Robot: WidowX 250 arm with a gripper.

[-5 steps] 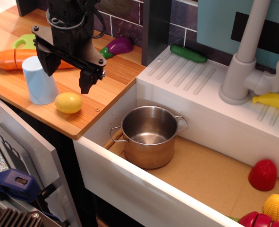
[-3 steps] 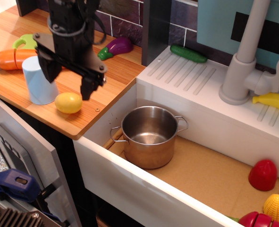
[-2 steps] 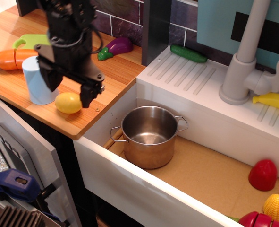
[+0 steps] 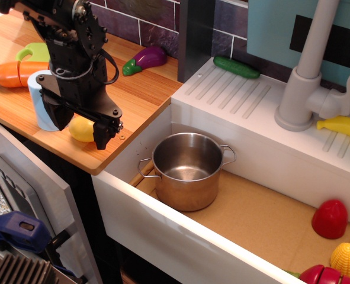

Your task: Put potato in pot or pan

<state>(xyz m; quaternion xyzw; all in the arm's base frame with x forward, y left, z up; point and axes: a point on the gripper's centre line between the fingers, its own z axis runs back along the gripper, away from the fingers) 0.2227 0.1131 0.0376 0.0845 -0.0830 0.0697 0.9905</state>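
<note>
observation.image: black claw [image 4: 79, 131] straddles smooth yellow egg-shaped potato [image 4: 81, 128]

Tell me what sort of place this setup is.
Most likely a toy play kitchen. A white sink basin holds a steel pot under a plastic faucet, and toy vegetables such as an eggplant and a carrot lie on the wooden counter.

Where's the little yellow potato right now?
The potato sits on the wooden counter, left of the pot, beside the blue cup, between the fingers of the open hand.
</note>
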